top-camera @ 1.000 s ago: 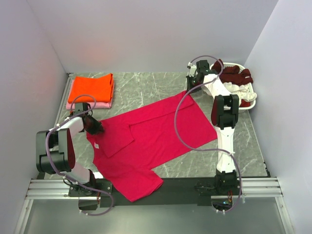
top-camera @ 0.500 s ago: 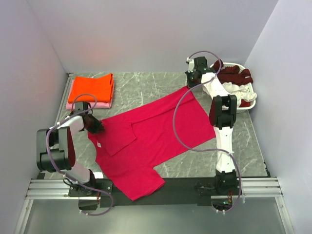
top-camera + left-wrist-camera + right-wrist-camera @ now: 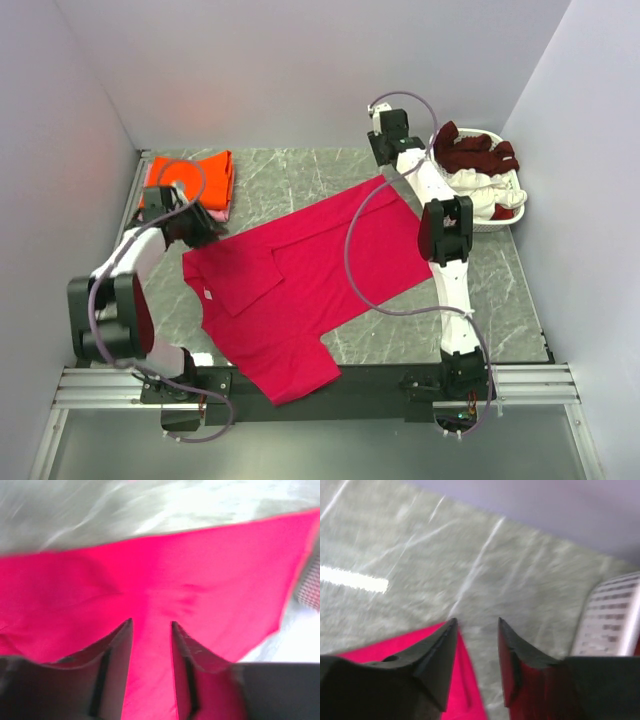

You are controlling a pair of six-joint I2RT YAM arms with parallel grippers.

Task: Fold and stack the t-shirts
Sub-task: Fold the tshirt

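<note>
A crimson-pink t-shirt [image 3: 310, 270] lies spread across the table with one sleeve folded in. My left gripper [image 3: 200, 232] hovers at the shirt's left edge. In the left wrist view that gripper [image 3: 151, 624] is open, and the crimson cloth [image 3: 165, 575] shows flat beneath the gap. My right gripper [image 3: 380, 152] is just beyond the shirt's far corner. It [image 3: 476, 621] is open, with bare table in the gap and the shirt's corner [image 3: 467, 685] below. A folded orange t-shirt [image 3: 190, 178] rests on a pale pink t-shirt [image 3: 215, 213] at back left.
A white laundry basket [image 3: 505, 215] stands at back right with a dark maroon t-shirt [image 3: 475, 150] and a white t-shirt [image 3: 478, 192] inside. Its mesh wall [image 3: 615, 615] is close to the right of my right gripper. Grey walls enclose the table.
Both grippers went from shut to open and let go of the crimson shirt. The right one drew back past the far corner. The left one moved back toward the stack.
</note>
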